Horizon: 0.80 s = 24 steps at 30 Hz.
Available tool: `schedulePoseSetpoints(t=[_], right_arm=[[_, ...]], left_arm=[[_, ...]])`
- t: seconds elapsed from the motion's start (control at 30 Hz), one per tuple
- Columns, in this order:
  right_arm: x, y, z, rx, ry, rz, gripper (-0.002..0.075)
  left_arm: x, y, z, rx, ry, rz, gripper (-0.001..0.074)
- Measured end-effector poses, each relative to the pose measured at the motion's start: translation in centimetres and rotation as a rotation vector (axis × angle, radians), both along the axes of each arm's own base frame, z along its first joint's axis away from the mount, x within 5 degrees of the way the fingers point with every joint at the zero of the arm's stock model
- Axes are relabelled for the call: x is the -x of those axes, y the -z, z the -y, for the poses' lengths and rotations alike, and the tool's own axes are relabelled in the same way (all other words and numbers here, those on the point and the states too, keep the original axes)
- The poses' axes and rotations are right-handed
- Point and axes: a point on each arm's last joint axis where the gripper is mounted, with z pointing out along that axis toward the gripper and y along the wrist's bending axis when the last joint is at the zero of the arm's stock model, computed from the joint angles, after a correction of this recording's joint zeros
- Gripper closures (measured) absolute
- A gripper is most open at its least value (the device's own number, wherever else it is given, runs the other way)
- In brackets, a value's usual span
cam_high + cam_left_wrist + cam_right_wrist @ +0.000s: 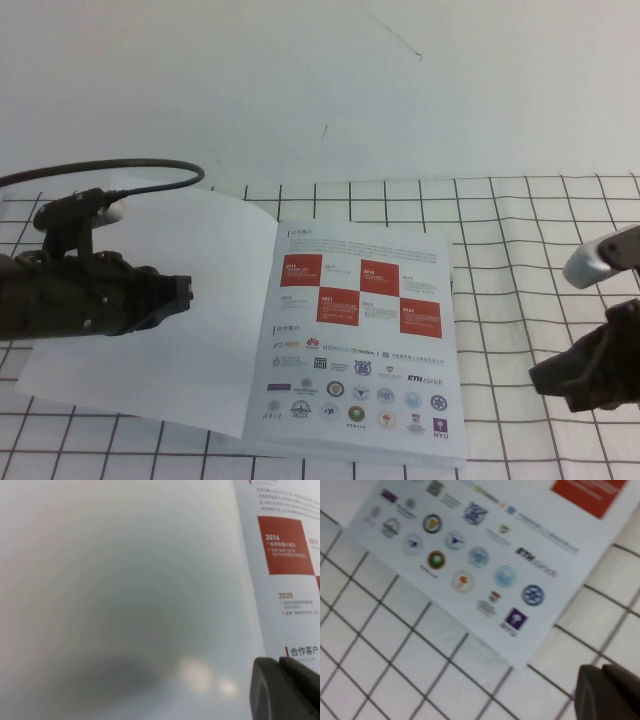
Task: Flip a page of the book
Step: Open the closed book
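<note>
The book [400,456] lies open on the grid mat. Its right side shows the page [365,340] with red checker squares above rows of small logos, lying flat. Its left side is a blank white sheet [190,370]. My left gripper [188,295] is shut and empty, over the blank sheet left of the spine. In the left wrist view its fingertips [279,660] sit near the page [285,590] and the blank sheet [125,580]. My right gripper [535,378] is shut and empty, above the mat right of the book. The right wrist view shows it [601,669] beside the page's logo corner [470,555].
The white mat with black grid lines [520,230] covers the table around the book. A black cable [120,170] loops behind the left arm. A plain white surface [320,80] lies beyond the mat.
</note>
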Motion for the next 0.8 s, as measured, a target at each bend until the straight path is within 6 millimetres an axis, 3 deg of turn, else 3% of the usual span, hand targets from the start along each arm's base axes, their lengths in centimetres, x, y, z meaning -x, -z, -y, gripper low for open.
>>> schedulePoseSetpoints(t=[0.23, 0.47, 0.63, 0.8], right_arm=[[-0.2, 2.1, -4.2, -0.025, -0.086, -0.02, 0.0728], [-2.4, 2.6, -5.5, -0.031, -0.007, -0.026, 0.069], [-4.7, 1.9, -6.4, -0.047, 0.006, 0.003, 0.0511], [-7.0, 3.1, -7.2, -0.049, 0.057, -0.033, 0.0336]], left_arm=[[0.8, 2.3, 0.1, 0.042, -0.063, -0.061, 0.0737], [0.9, 4.2, 1.0, 0.0, -0.057, -0.096, 0.0737], [1.0, 5.3, 1.5, 0.038, -0.023, -0.15, 0.0737], [1.0, 5.8, 1.7, 0.059, -0.018, -0.176, 0.0737]])
